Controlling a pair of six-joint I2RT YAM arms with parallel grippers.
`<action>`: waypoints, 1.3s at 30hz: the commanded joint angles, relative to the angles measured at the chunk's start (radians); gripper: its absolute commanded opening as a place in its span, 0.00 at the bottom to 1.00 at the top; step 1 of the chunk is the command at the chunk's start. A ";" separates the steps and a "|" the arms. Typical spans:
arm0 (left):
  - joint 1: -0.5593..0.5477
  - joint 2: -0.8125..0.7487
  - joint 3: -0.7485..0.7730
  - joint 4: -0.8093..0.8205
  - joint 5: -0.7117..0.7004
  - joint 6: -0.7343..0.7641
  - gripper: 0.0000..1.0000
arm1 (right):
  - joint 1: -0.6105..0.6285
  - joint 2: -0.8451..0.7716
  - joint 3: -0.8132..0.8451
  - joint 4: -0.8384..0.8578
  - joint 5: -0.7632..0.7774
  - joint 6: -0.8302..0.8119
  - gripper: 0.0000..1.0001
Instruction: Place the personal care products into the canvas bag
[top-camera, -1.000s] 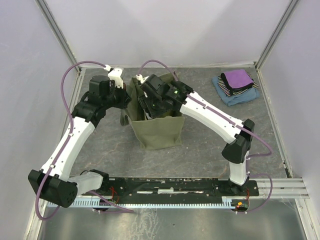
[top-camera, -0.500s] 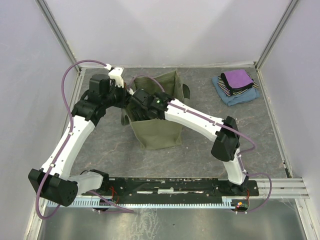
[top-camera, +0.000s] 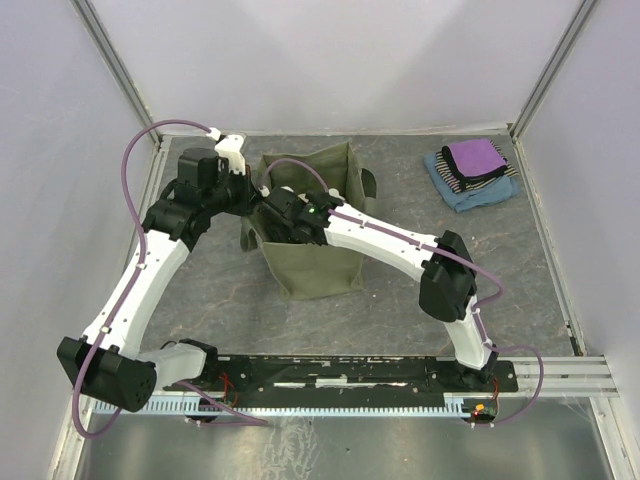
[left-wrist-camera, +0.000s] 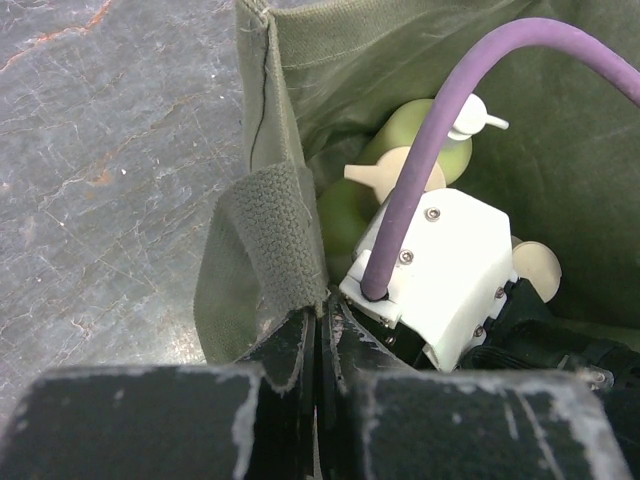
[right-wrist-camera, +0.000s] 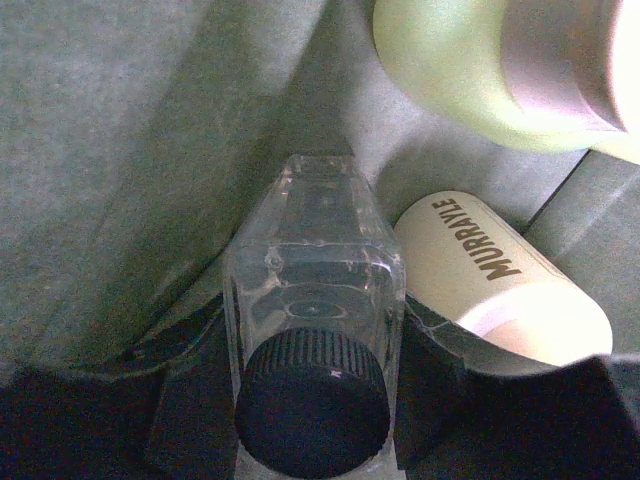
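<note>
Left gripper (left-wrist-camera: 318, 335) pinched tight on canvas bag (left-wrist-camera: 560, 180) rim. Right gripper (right-wrist-camera: 315, 400) down inside bag, jaws part-open, clamping clear square bottle (right-wrist-camera: 315, 260); cream bottle (right-wrist-camera: 480, 270) and green bottle (right-wrist-camera: 450, 70) beside it.

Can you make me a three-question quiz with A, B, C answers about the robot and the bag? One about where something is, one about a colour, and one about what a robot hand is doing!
1. Where is the clear square bottle?
A on the folded cloths
B inside the canvas bag
C on the table

2. What colour is its cap?
A white
B dark
C peach

3. What is the left gripper doing?
A hanging open
B holding a bottle
C pinching the bag's edge, shut

Answers:
1 B: in the right wrist view, olive fabric surrounds it.
2 B: the ribbed cap looks black.
3 C: it is closed on the fabric rim.
</note>
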 joint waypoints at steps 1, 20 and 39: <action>-0.003 -0.010 0.063 0.076 0.028 0.004 0.03 | 0.018 0.019 -0.008 0.065 -0.018 -0.024 0.23; -0.002 -0.009 0.056 0.075 0.013 -0.003 0.03 | 0.001 -0.322 0.064 0.090 0.082 -0.128 0.99; -0.003 -0.032 0.088 0.077 -0.121 -0.013 0.89 | -0.167 -0.778 -0.158 0.025 0.466 -0.213 1.00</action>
